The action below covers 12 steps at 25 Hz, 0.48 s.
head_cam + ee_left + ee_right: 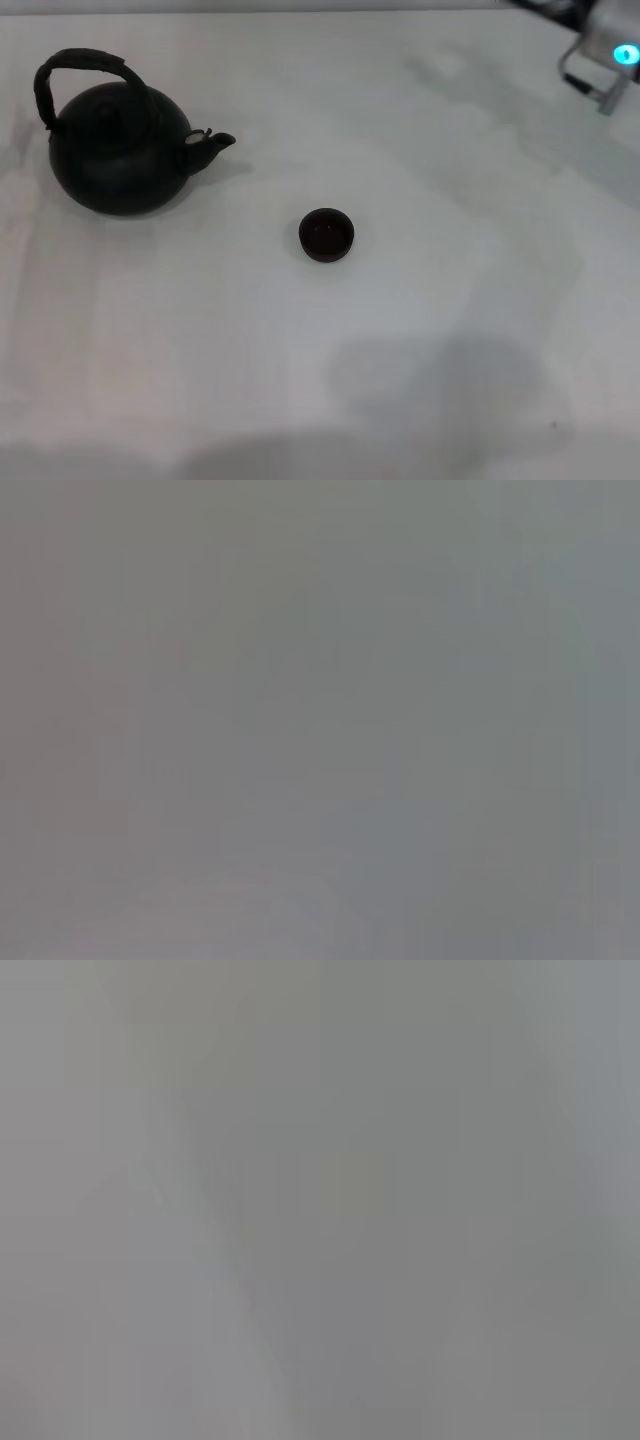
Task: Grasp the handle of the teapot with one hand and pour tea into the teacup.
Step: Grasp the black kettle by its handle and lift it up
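The teapot [120, 150] is round and matte black, and it stands upright at the far left of the white table [450, 300]. Its short spout [212, 143] points right toward the teacup. The arched black handle [75, 66] loops over its lid, and nothing is holding it. The teacup [326, 235] is small, dark and handleless, and it sits alone near the middle of the table. The end of my right arm [604, 62], with a blue light, shows at the far right corner, well away from both. My left arm is out of view. Both wrist views show only flat grey.
A soft shadow lies on the table near the front edge, right of centre. Nothing else stands on the table in the head view.
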Tool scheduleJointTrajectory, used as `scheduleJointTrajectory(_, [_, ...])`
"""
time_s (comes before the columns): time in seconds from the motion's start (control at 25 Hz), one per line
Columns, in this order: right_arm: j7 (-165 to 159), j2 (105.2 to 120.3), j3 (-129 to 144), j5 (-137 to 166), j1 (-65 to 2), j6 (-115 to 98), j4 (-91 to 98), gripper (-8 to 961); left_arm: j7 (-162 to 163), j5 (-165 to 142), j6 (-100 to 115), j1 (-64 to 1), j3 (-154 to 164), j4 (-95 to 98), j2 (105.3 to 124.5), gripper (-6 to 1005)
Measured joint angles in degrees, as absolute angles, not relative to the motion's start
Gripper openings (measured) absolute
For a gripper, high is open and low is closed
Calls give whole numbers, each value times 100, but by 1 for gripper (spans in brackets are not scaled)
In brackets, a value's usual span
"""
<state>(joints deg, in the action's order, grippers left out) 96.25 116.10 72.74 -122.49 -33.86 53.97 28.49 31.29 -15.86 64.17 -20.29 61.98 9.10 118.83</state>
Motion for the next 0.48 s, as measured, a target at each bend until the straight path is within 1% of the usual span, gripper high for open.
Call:
scheduleJointTrajectory(0.04, [10674, 11621, 7143, -13241, -3291, 5400, 2463, 827, 3129, -1584, 6417, -2020, 6203, 905, 11883, 839])
scheduleJointTrajectory(0.08, [10674, 11621, 7143, -13241, -3291, 5400, 2463, 827, 3129, -1584, 6417, -2020, 6203, 905, 11883, 836])
scheduleJointTrajectory(0.28, [14177, 11622, 7090, -14508, -3290, 5134, 1871, 827, 3071, -1612, 6401, -2012, 6214, 877, 11880, 823])
scheduleJointTrajectory(0.48, [15966, 11620, 6830, -15667, -3482, 4336, 1346, 828, 2921, -1634, 6422, -1933, 6217, 859, 11901, 810])
